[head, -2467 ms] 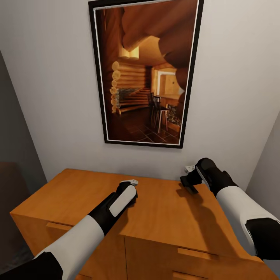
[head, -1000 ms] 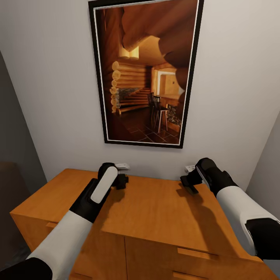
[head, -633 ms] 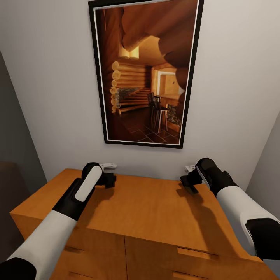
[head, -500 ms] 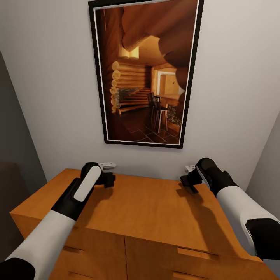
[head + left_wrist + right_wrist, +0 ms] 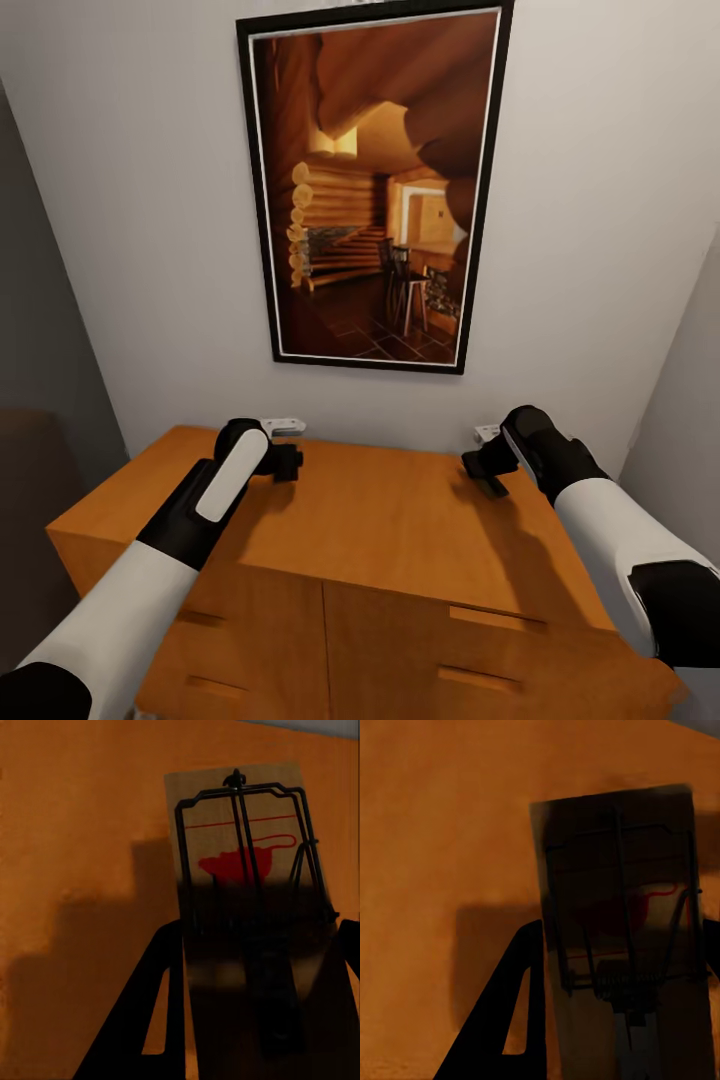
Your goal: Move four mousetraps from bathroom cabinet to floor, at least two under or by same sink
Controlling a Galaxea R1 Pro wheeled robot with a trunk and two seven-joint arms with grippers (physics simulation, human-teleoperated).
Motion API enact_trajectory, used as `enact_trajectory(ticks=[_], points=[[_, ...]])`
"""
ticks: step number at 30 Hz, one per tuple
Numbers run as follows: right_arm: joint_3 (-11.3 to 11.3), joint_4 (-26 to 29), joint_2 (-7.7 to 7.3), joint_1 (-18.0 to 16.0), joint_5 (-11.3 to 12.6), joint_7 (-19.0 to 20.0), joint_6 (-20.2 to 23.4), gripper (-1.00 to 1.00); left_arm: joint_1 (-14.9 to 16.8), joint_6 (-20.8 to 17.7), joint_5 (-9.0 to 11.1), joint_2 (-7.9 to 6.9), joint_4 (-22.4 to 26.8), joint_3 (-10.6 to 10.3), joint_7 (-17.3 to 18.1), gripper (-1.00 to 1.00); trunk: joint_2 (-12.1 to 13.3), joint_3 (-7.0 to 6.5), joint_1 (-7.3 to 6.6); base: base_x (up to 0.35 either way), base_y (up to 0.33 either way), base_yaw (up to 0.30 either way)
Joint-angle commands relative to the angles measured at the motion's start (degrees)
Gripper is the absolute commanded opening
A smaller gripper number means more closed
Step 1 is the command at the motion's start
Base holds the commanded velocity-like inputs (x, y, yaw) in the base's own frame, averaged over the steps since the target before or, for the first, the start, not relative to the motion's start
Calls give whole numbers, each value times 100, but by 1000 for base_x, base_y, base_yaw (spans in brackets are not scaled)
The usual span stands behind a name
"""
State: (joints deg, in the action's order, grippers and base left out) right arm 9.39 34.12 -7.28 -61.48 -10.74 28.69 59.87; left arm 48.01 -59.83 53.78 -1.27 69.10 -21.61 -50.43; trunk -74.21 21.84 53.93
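We saw both arms reaching forward over the cabinet [image 5: 400,520] top, well apart. The left end effector [image 5: 284,462] was clenched on a mousetrap [image 5: 244,862], a tan board with dark wire and a red mark. The right end effector [image 5: 478,470] gripped a second mousetrap [image 5: 622,892], lying in shadow.

White forearm shells, black wrists and elbows; left wrist white oval panel; black jaws.
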Motion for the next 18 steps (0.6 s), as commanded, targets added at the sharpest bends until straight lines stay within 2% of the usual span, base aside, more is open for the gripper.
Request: enact_trajectory(ticks=[1,5,18], points=[[23,7,-7,-5,-49,58,13,-100,7,-17,44,-5,6,-21,-71,-100,-5,7,-3,-292,0,0],[21,6,-16,-5,-45,58,13,-100,7,-17,48,-6,14,-37,-72,-100,-5,7,-3,-140,0,0],[17,-64,-59,-11,-38,-7,-60,-100,7,-17,101,10,-47,-16,-36,-100,-5,7,-3,-7,0,0]])
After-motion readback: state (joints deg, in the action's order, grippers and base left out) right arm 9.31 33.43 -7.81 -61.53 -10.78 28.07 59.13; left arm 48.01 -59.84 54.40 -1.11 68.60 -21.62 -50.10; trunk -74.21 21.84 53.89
